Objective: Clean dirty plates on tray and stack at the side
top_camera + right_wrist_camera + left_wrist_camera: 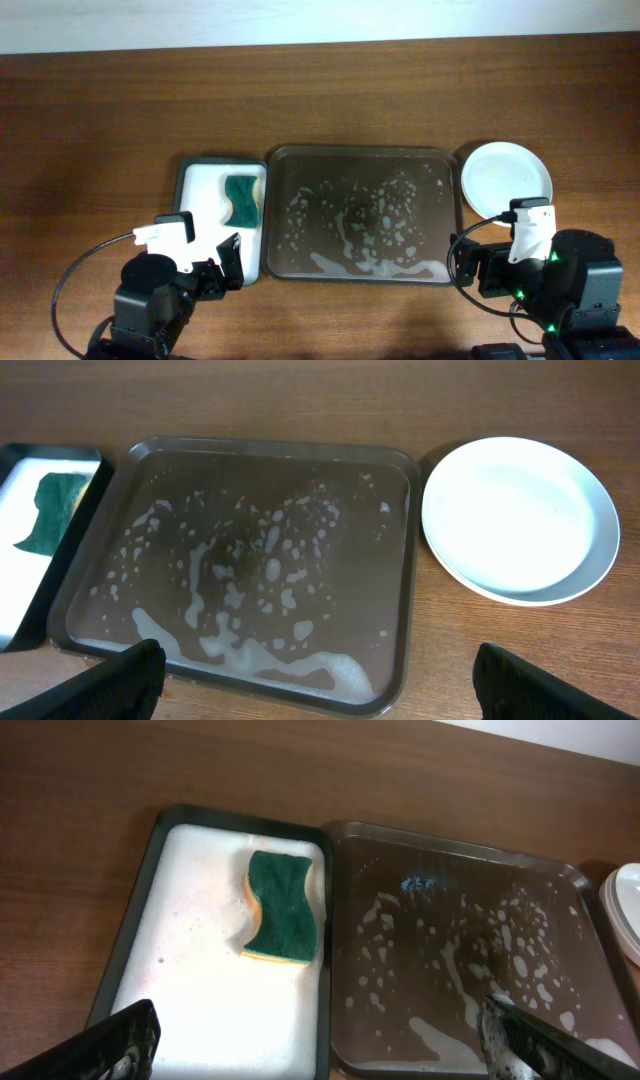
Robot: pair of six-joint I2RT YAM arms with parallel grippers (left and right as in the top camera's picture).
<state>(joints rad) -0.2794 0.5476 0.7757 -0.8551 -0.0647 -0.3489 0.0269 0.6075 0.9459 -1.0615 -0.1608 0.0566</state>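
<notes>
The wooden worktop (100, 100) is occupied centrally by the tray (330, 170), which is streaked with foam. A smaller white-lined tray (205, 190) is set against its left edge. The plates (506, 180) are stacked just right of it, the top one clean. A green sponge (241, 200) is laid in the smaller tray. The left gripper (320, 1045) and right gripper (320, 672) are spread wide, with nothing held.
</notes>
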